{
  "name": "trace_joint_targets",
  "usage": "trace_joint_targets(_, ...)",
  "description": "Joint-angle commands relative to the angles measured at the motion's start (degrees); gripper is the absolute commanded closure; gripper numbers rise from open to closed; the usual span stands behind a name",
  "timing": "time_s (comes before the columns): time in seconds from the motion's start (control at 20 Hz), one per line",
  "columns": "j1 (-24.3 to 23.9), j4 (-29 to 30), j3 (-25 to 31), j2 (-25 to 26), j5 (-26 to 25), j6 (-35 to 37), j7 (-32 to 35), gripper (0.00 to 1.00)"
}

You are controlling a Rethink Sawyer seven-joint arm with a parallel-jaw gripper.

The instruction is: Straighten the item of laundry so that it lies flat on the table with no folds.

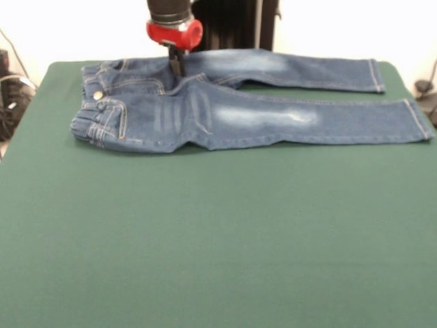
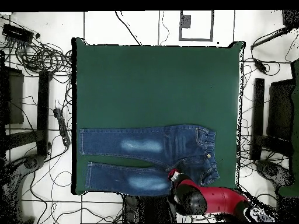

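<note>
A white tiled floor strewn with black cables is surrounding the green table. The jeans are lying spread along its robot-side edge, legs parted. The gripper is touching the denim near the crotch; it is closed.

Your arm is coming straight down into the front view from the top edge, its black wrist ending in a red collar. Below the collar your gripper is pointing downward as a narrow dark piece; it is closed. From overhead your arm is reaching in from the bottom edge, angling up and leftward, with the gripper at its tip.
</note>
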Motion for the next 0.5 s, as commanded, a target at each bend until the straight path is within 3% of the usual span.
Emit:
trace_joint_targets(0.05, 8.30, -6.26, 0.83, 1.83, 1.17, 2.91, 1.95, 1.00)
trace_joint_targets(0.2, 12.00, -5.44, -0.97, 1.05, 2.54, 0.40, 4.39, 1.00)
trace_joint_targets(0.5, 14.09, -3.30, 0.44, -4.23, 7.12, 6.46, 4.97, 1.00)
